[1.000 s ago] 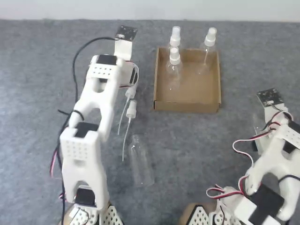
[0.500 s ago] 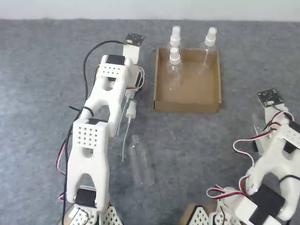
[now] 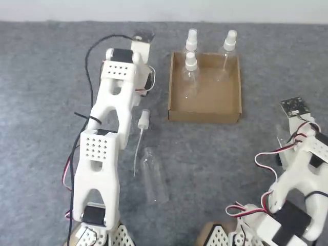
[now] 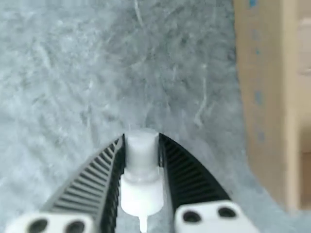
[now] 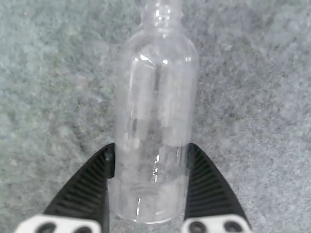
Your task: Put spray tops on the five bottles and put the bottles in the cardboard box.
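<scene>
White plastic is pinched in the left hand [image 4: 142,141]: a spray top [image 4: 141,167] is clamped tightly in its narrow grip, held over the grey desk [image 4: 73,63] just beside the cardboard box [image 4: 272,97]. An uncapped bottle [image 5: 155,97] is gripped low on its body by the right hand [image 5: 150,150]. Three capped bottles [image 3: 190,66] stand at the box's far end. A spare top [image 3: 143,121] and a lying bottle [image 3: 154,177] rest on the desk. Capping of the fourth bottle is judged to be in hand. Next, the top and the open neck must be brought together and aligned.
</scene>
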